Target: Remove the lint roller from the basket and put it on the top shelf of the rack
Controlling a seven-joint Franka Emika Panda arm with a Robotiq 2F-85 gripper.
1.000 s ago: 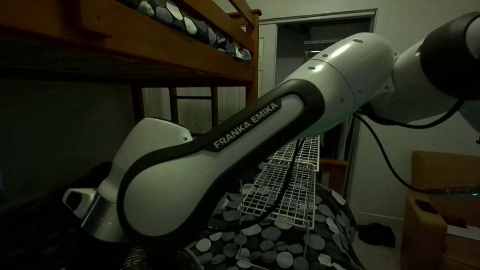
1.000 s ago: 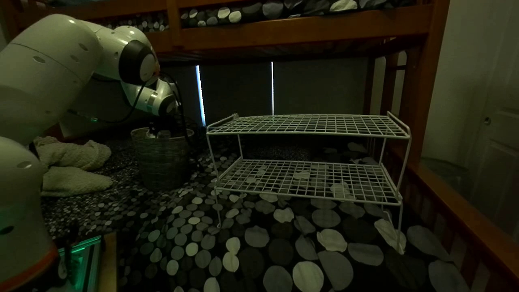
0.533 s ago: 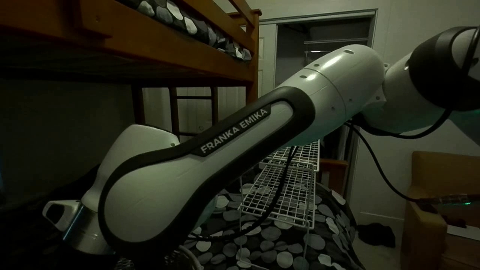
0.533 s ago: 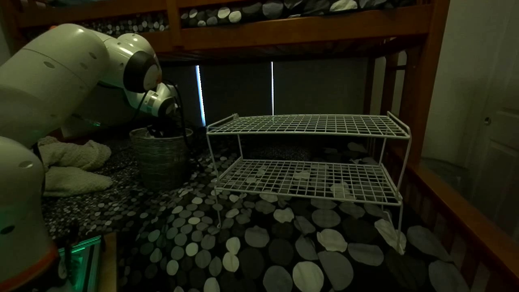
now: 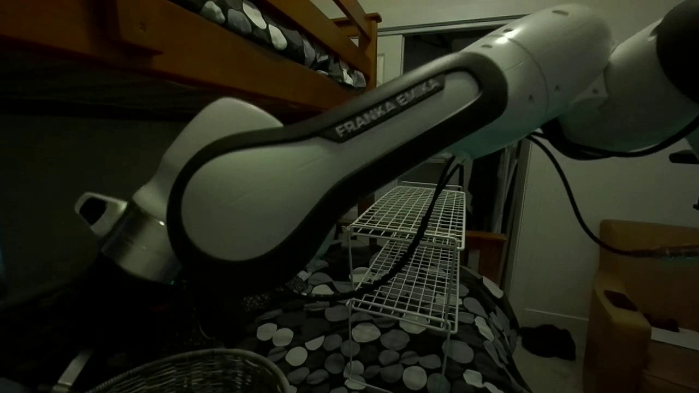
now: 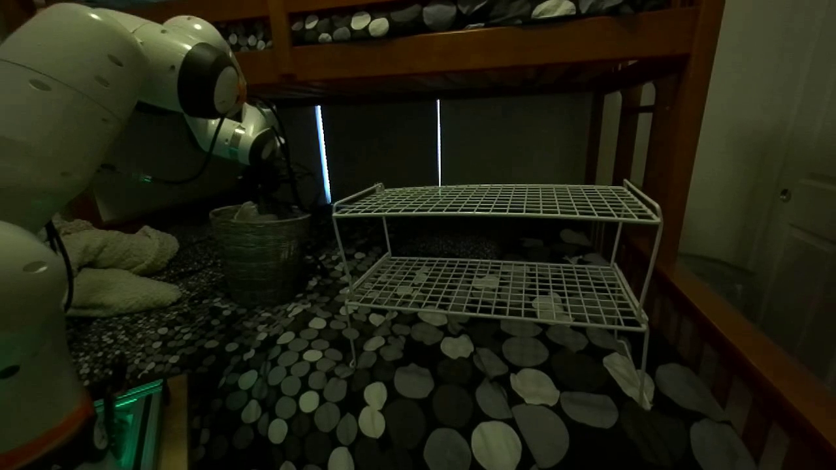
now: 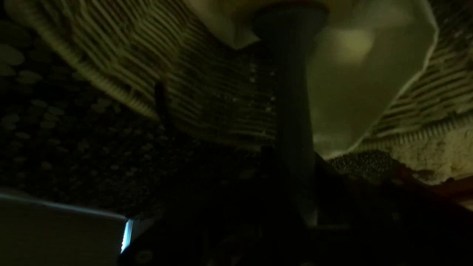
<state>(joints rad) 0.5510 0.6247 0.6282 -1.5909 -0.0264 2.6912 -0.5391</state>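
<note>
The lint roller (image 7: 293, 92) fills the middle of the wrist view, its grey handle running up to a pale head cut off at the top edge. Dark fingers of my gripper (image 7: 295, 157) are shut around the handle's lower part; their outline is very dim. Behind it curves the woven basket (image 7: 88, 72), with a pale sheet (image 7: 369, 96) against its wall. In an exterior view the gripper (image 6: 262, 185) is a dark shape just above the basket (image 6: 264, 261). The white wire rack (image 6: 342, 251) stands to the right, its top shelf (image 6: 496, 201) bare.
A wooden bunk beam (image 6: 490, 59) runs above the rack and beside the arm. Fleecy cloth (image 6: 124, 287) lies left of the basket on the dotted bedspread (image 6: 450, 418). A black cable (image 5: 420, 234) hangs below the forearm. A tan chair (image 5: 617, 327) stands farther off.
The arm first dipped lower into the basket, then rose above where it was a second ago. The gripper has shut on the handle. More of the basket's rim now shows, with something pale above it.
</note>
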